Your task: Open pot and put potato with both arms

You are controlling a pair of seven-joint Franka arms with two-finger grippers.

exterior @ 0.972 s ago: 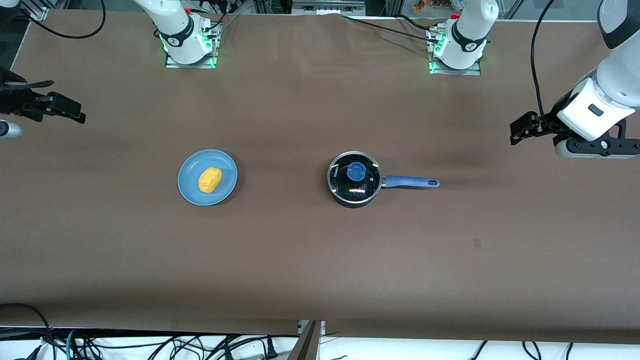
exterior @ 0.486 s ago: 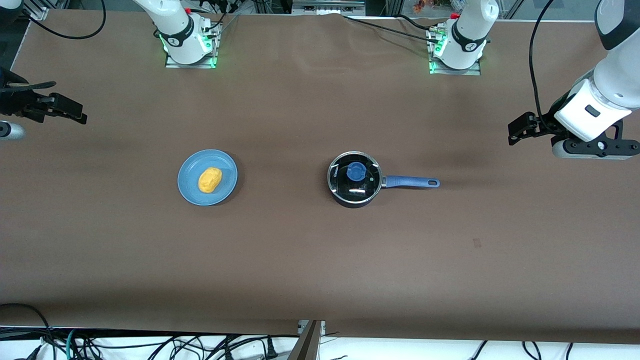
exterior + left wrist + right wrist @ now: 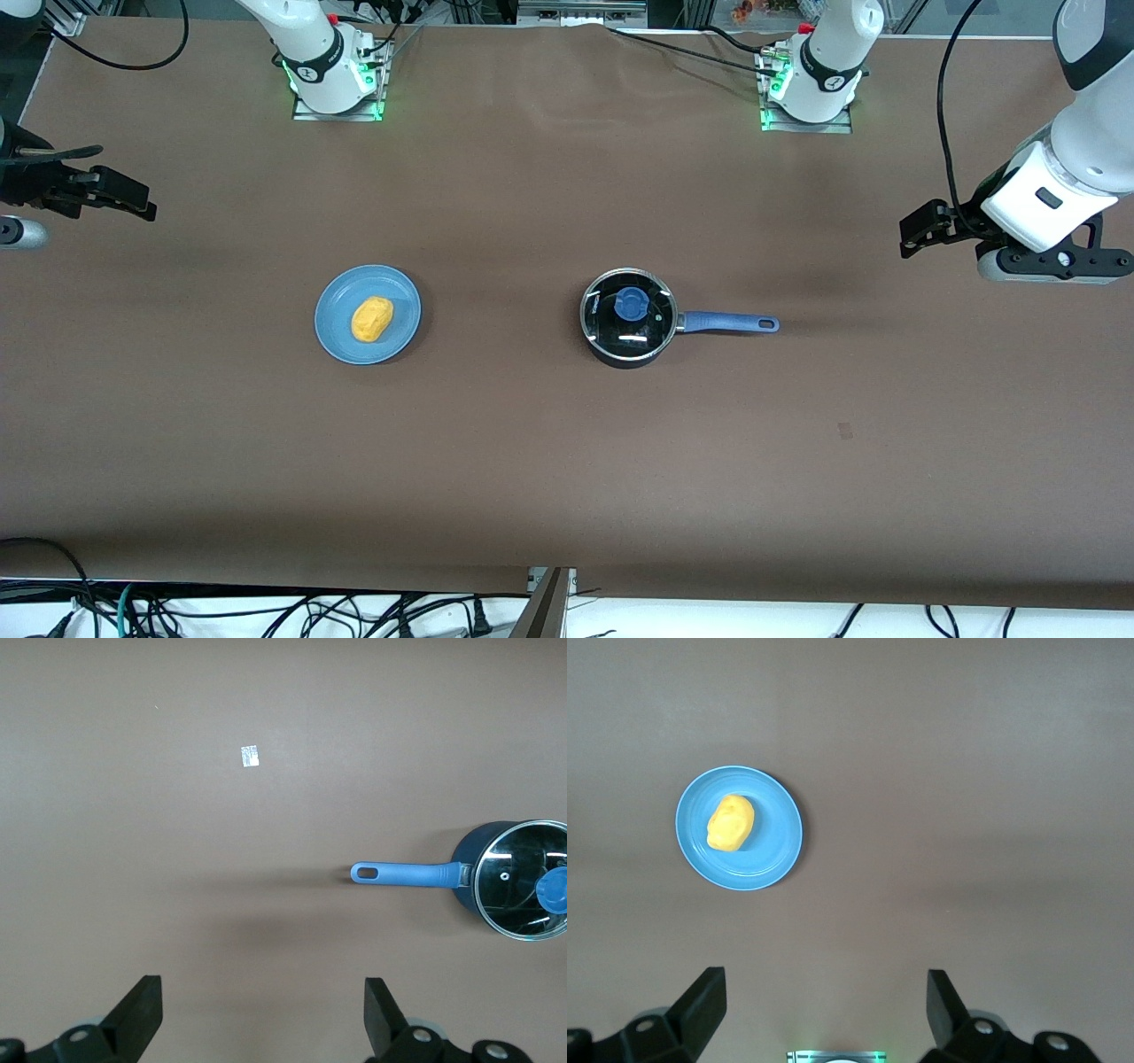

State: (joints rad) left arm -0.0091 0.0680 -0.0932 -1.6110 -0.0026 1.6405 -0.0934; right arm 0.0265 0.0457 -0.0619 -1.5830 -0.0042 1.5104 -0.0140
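The black pot (image 3: pixel 627 347) stands mid-table with its blue handle (image 3: pixel 728 322) pointing toward the left arm's end. The glass lid with a blue knob (image 3: pixel 631 306) is on it. The yellow-orange potato (image 3: pixel 371 319) lies on a light-blue plate (image 3: pixel 337 335) toward the right arm's end. My left gripper (image 3: pixel 920 229) is open and empty, high over the table's left-arm end. Its wrist view shows the pot (image 3: pixel 469 850), the lid (image 3: pixel 523 877) and the left gripper (image 3: pixel 263 1019). My right gripper (image 3: pixel 124 199) is open and empty over the right-arm end. Its wrist view shows the potato (image 3: pixel 731 822), the plate (image 3: pixel 778 837) and the right gripper (image 3: pixel 824 1010).
The two arm bases (image 3: pixel 335 84) (image 3: pixel 808 93) stand with green lights along the table's edge farthest from the front camera. A small pale mark (image 3: pixel 845 431) lies on the brown table nearer the front camera than the handle. Cables hang below the near edge.
The left arm and the right gripper have hardly moved. The pot, lid, plate and potato have not moved.
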